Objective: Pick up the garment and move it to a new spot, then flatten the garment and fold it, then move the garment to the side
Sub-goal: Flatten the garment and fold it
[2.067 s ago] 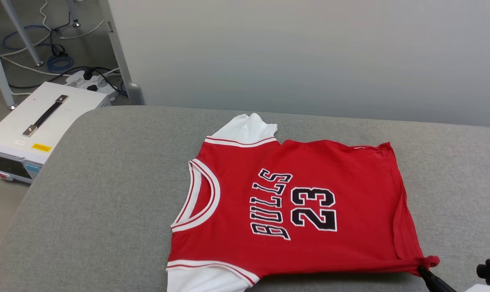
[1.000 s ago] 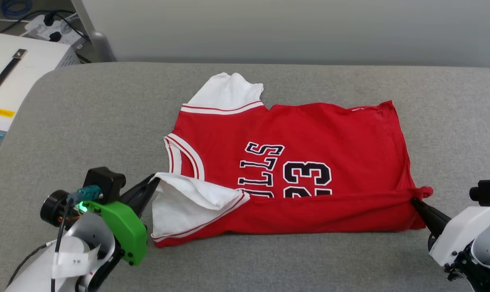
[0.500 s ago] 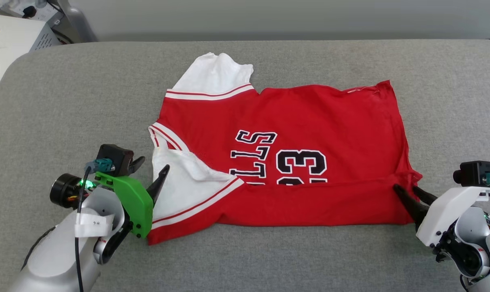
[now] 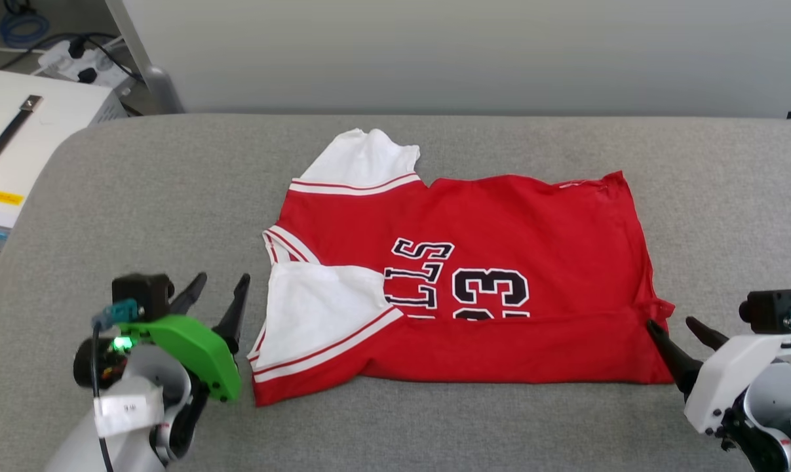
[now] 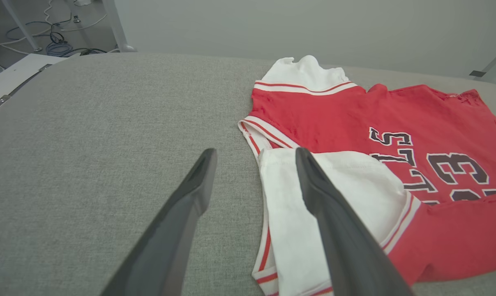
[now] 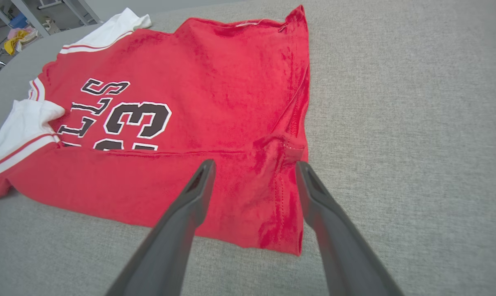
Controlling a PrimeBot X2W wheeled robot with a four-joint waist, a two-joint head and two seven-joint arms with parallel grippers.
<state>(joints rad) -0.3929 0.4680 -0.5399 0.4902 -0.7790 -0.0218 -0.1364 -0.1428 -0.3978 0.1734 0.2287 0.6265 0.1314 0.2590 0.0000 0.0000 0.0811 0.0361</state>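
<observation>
Garment [image 4: 500, 223] lies spread on the grey fabric-covered table [image 4: 172, 196], roughly mid-table, with its collar to the left and its hem to the right. You can take the moving and flattening as done: the far half is smooth and the lettering reads clearly.

One fold looks laid. The near long edge is turned over toward the far side as a red band [image 4: 500, 347] that hides the lower part of the lettering. The near white sleeve [image 4: 310, 301] lies folded in on top of the chest, while the far white sleeve [image 4: 362, 160] sticks out unfolded.

Your left claw [image 4: 223, 278] stands wide open and empty, just beside the near sleeve at the left near corner. Your right claw [image 4: 670, 322] is also spread and grips nothing. Its fingers straddle the hem corner at the right near end, and you cannot tell whether they touch the cloth.

What is left, as I judge it, is to bring in the far sleeve and far edge, fold the garment across its length, then move it to the side.
</observation>
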